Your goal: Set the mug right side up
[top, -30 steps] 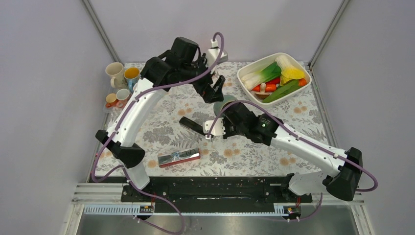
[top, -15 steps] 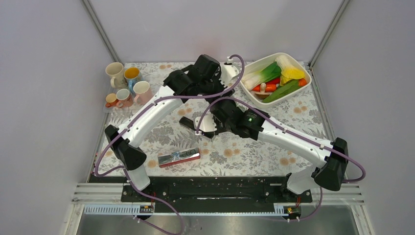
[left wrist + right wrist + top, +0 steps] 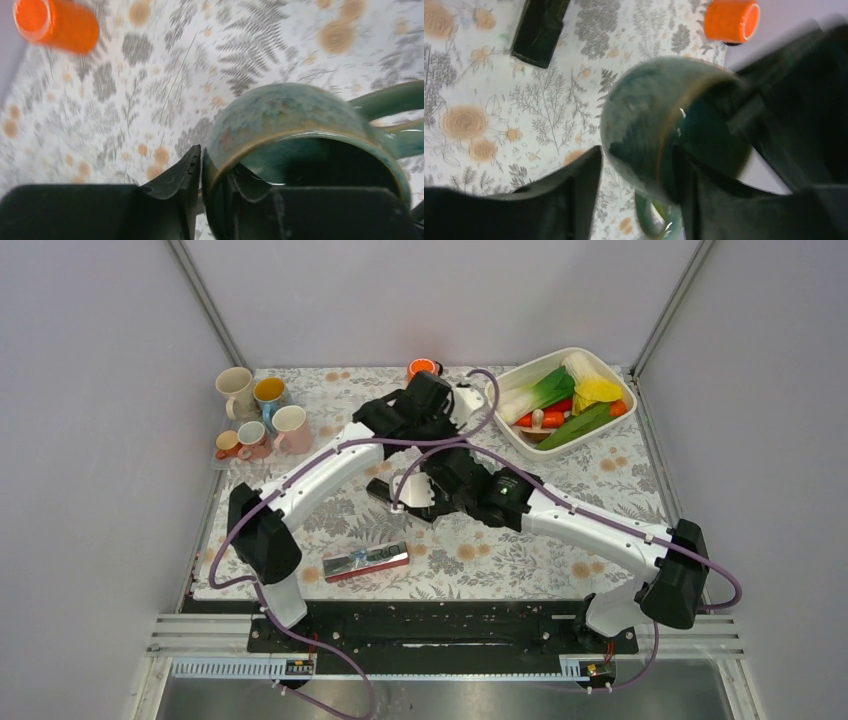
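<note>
The mug [image 3: 285, 115] is dark green glazed pottery, held off the floral table with its mouth facing the wrist cameras and its handle [image 3: 395, 100] out to the side. My left gripper [image 3: 212, 187] is shut on its rim, with one finger outside the wall and one inside. My right gripper [image 3: 639, 195] is open around the same mug [image 3: 644, 115]: one finger is inside the mouth, and the outer finger [image 3: 574, 185] stands off the wall with a gap. In the top view both grippers meet mid-table, left [image 3: 440, 432] and right [image 3: 440, 468], and hide the mug.
An orange cup [image 3: 424, 367] sits at the back edge. Several cups [image 3: 255, 410] stand at the back left. A white tub of vegetables [image 3: 515, 380] is at the back right. A black object [image 3: 385, 492] and a red-and-silver box [image 3: 365, 562] lie nearer the front.
My left arm came down onto the mug and its jaws closed on the rim. My right gripper, which was shut on the mug, has opened.
</note>
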`<state>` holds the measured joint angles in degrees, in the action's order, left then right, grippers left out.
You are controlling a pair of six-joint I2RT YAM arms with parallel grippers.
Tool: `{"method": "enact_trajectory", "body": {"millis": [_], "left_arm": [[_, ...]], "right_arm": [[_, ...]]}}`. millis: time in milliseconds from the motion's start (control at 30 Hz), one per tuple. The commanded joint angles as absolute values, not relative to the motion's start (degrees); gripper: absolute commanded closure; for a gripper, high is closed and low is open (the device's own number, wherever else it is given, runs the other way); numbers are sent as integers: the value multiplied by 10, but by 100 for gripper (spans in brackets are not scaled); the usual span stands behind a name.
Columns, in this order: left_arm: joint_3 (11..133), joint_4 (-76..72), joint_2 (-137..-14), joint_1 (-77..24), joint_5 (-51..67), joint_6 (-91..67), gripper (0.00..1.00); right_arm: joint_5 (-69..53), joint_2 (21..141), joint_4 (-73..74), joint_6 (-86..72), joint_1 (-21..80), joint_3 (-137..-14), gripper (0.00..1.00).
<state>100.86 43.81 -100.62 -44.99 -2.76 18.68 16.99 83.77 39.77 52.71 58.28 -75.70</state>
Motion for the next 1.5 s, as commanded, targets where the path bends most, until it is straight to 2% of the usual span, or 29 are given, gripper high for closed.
{"method": "enact_trajectory", "body": {"millis": [0, 67, 167, 433, 633, 700, 800, 933, 1067, 1167, 1300, 1467], "left_arm": [[977, 361, -993, -351, -21, 74, 100], [968, 345, -993, -338, -23, 73, 100], [955, 319, -998, -316, -23, 66, 100], [997, 298, -1071, -225, -3, 48, 100], [1021, 317, -1111, -221, 116, 82, 99], [1053, 335, -1127, -217, 126, 96, 78], [1124, 385, -1167, -205, 67, 97, 54], [1253, 467, -1247, -168, 19, 69, 33], [1228, 494, -1259, -164, 21, 96, 22], [1206, 498, -1267, -164, 5, 108, 22], [1187, 494, -1282, -161, 2, 121, 25], [1209, 497, -1330, -159, -23, 126, 46]], "right_arm": [[266, 803, 256, 503, 596, -741, 29], [265, 802, 236, 497, 596, -728, 20], [263, 801, 209, 495, 596, -713, 16], [236, 794, 190, 469, 595, -690, 14], [192, 784, 183, 397, 582, -684, 13], [184, 777, 184, 377, 579, -680, 13], [177, 769, 183, 360, 579, -668, 13], [183, 759, 183, 338, 579, -649, 13], [194, 746, 187, 331, 578, -632, 13], [204, 737, 187, 330, 579, -620, 13], [208, 731, 187, 327, 577, -612, 13], [211, 726, 187, 327, 576, -612, 13]]}}
